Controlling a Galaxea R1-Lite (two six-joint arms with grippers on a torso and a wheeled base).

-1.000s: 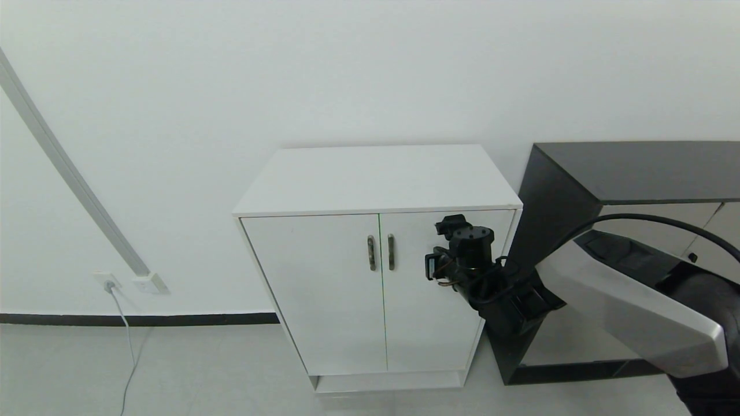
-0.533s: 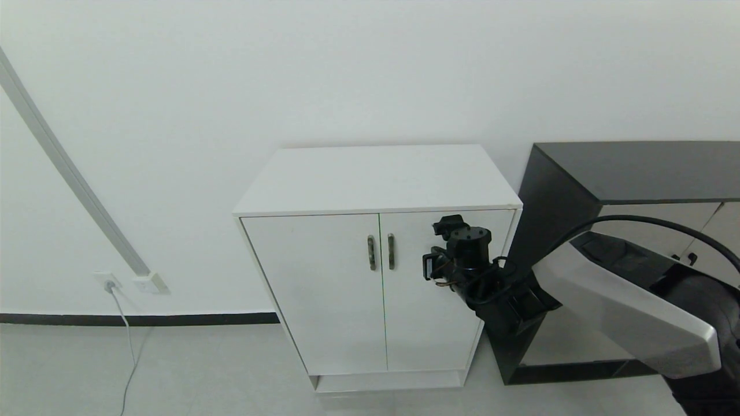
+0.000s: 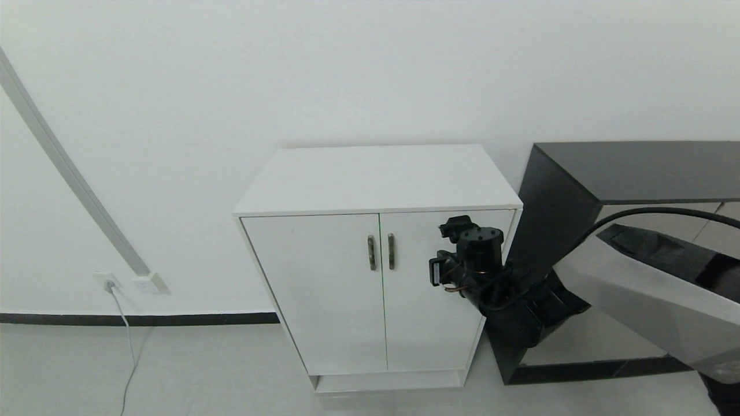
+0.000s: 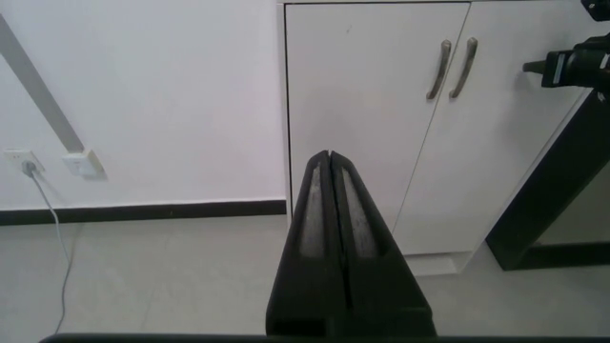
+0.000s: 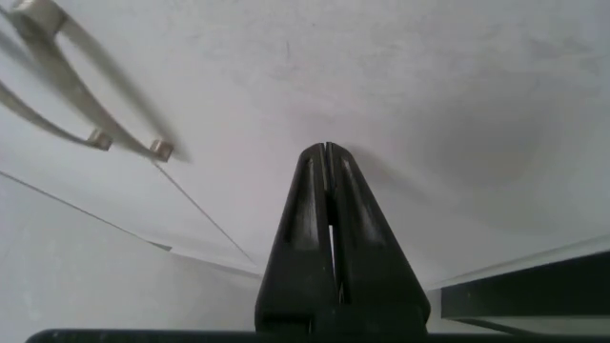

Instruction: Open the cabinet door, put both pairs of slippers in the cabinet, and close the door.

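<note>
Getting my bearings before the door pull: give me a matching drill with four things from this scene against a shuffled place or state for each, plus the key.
Things:
1. white two-door cabinet
2. two metal bar handles
3. right gripper
4. left gripper

States:
A. shut, close in front of the right door, off the handles
B. shut, held well back from the cabinet
C. both doors closed
D. side by side where the doors meet

Pairs: 1-C, 2-D, 3-A, 4-B

R arm (image 3: 636, 289): silver-grey shell, blk wrist (image 3: 480, 271), round cap (image 3: 483, 236) w/ screw holes, blk cable (image 3: 653, 210), copper wire (image 3: 457, 287). L gripper (image 4: 330, 157), R gripper (image 5: 328, 151): blk tapered fingers.
</note>
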